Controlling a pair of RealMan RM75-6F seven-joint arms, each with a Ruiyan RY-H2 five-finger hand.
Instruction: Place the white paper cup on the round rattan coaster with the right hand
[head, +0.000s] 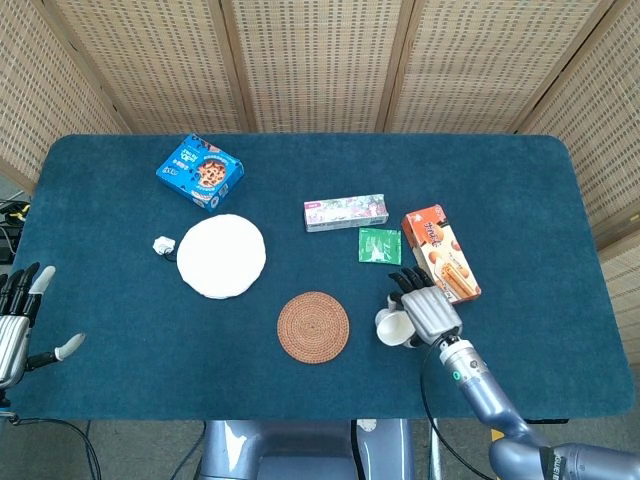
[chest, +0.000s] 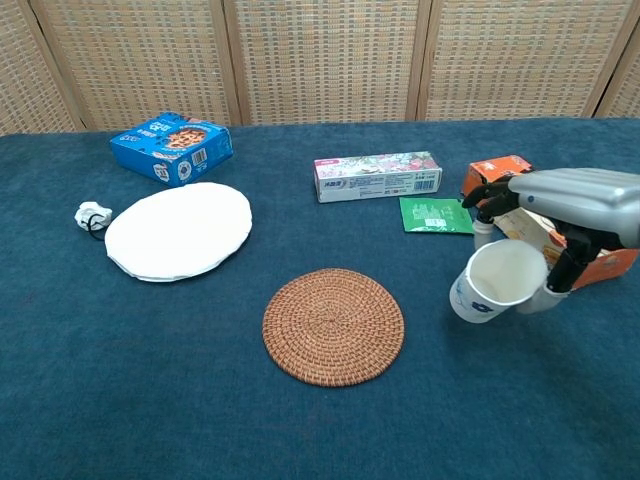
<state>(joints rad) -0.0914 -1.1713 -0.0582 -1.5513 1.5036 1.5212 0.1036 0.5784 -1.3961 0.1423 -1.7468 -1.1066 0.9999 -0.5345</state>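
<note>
Fingers (chest: 497, 192) of right hand (chest: 565, 205) wrapped round white paper cup (chest: 490, 282), tilted, right of rattan coaster (chest: 333, 325).

coaster (chest: 333, 326): lay near the front middle of the worktop (chest: 300, 430).
cup (chest: 492, 282): tilted, held by the right hand (chest: 560, 225), right of the coaster, apart from it.
plate (chest: 178, 230): sat left-rear of the coaster.
long box (chest: 377, 176): lay behind the coaster.
left hand (head: 14, 325): sat over the worktop's left edge.
</note>
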